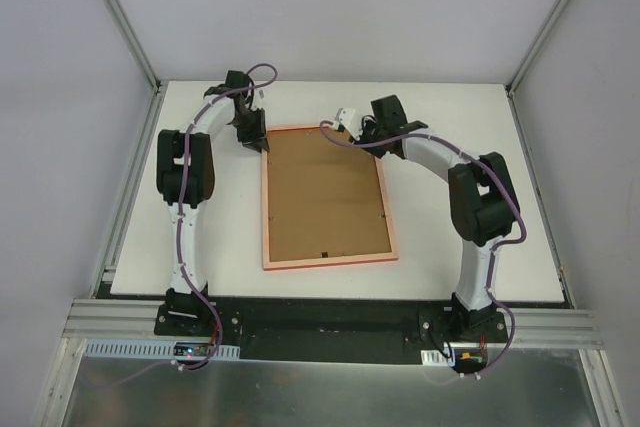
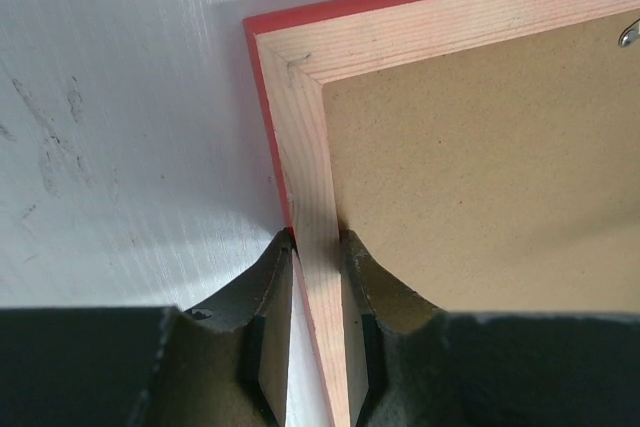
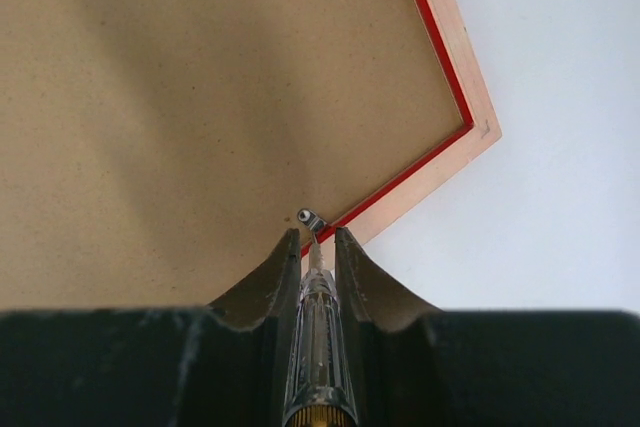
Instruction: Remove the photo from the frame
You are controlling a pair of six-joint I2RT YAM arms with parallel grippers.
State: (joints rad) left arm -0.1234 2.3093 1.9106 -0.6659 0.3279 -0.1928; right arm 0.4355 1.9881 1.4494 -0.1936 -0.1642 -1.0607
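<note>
- One white table (image 1: pixel 210 237) carries everything, spreading out under and around both arms.
- Next in size, the frame (image 1: pixel 330 260) lies flat on its face with its pale wood back upward. It stretches between the two claws — one far corner is right ahead of the left claw (image 2: pixel 318 239), and the other far corner is just ahead of the right claw (image 3: pixel 317 235).
- Within the rails, the brown backing board (image 1: pixel 325 192) fills the frame's opening. It lies against the inner finger of the left claw and spreads out ahead of the right claw's fingers.
- At the frame's side rail, just short of the corner, the left claw is down. Its fingers straddle that rail, one on the table side and one on the board side, drawn in narrow so both tips press the wood — the rail is gripped between them.
- Closed tight, the right claw clamps a slim tool (image 3: pixel 318 327), a thin shaft with a brassy end that runs up the gap between its fingers.
- Smallest, a metal clip (image 3: pixel 308 217) sits on the board right at the tips of the right claw, beside the red strip along the rail. The tool's tip comes up just beside it; whether they touch I cannot tell.
</note>
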